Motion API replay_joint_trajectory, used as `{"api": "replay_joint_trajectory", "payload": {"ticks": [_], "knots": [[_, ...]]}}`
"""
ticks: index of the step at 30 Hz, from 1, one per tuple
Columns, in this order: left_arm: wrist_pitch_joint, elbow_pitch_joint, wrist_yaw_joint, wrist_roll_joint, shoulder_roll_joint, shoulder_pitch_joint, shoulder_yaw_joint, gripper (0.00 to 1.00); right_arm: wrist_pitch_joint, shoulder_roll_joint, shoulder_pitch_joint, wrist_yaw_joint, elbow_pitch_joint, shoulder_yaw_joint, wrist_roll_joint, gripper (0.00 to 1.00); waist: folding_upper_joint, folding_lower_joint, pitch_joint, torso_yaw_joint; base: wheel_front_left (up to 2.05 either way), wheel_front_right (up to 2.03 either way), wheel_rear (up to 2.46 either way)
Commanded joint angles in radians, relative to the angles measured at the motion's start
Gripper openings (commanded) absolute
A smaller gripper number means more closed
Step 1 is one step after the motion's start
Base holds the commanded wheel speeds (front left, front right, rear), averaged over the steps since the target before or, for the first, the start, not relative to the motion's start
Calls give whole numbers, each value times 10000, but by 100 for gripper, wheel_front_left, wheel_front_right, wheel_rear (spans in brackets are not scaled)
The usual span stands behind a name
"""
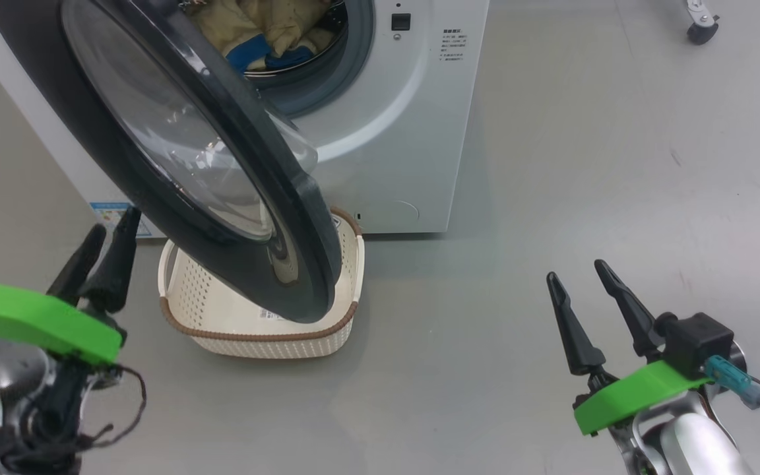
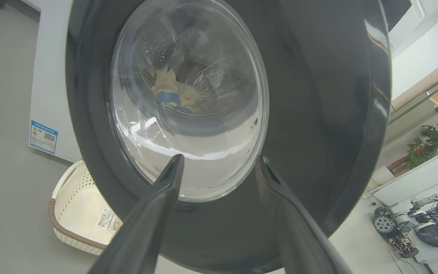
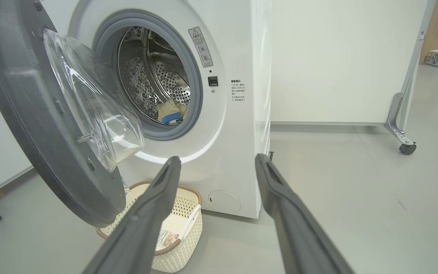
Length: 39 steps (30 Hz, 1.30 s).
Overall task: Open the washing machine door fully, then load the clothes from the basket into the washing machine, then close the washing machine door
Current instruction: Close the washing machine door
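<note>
1. Light was bright, even and diffuse, seemingly from overhead; the grey floor (image 1: 551, 165) carried only faint, soft-edged shadows.
2. White glare streaked the glass of the washing machine door (image 2: 188, 114).
3. Both wrist views bowed straight lines near their edges.
4. The fingers (image 3: 143, 220) of the right gripper (image 3: 216, 158) looked soft and slightly blurred close to the lens.
5. The head view was sharp.

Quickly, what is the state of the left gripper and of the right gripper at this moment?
Left gripper: open, holding nothing.
Right gripper: open, holding nothing.
</note>
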Motion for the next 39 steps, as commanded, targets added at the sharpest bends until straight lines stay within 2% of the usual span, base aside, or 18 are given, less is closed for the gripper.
{"api": "replay_joint_trajectory", "payload": {"ticks": [1,2,5,10,17,24,33,39], "knots": [[-940,-323,-167,884,593,113,34,100,-65,-103,-103,44,-370,74,-62,100,0,0,-22,32,0,0,0],[-940,-323,-167,884,593,113,34,100,-65,-103,-103,44,-370,74,-62,100,0,0,-22,32,0,0,0],[-2370,24,-217,1828,744,590,-478,100,-65,-115,-33,44,-367,45,-71,100,0,0,-54,63,0,0,0],[-4431,956,-234,2787,962,1155,-1240,100,-65,-146,32,44,-366,7,-76,100,0,0,-120,84,0,0,0],[-6461,2360,-237,3235,1222,1547,-1987,100,-65,-202,94,44,-383,-5,-85,100,0,0,-180,91,0,0,0],[-6818,3178,-238,3946,1134,1908,-2119,100,-65,-194,217,44,-338,-7,-95,100,0,0,-258,81,0,0,0],[-6825,2298,-239,4644,518,2745,-1562,100,-65,-182,293,44,-329,-46,-96,100,0,0,-238,15,0,0,0],[-6826,1758,-239,5055,468,3104,-1502,100,-65,-141,326,44,-337,-119,-102,100,0,0,-197,-37,0,0,0]]}}
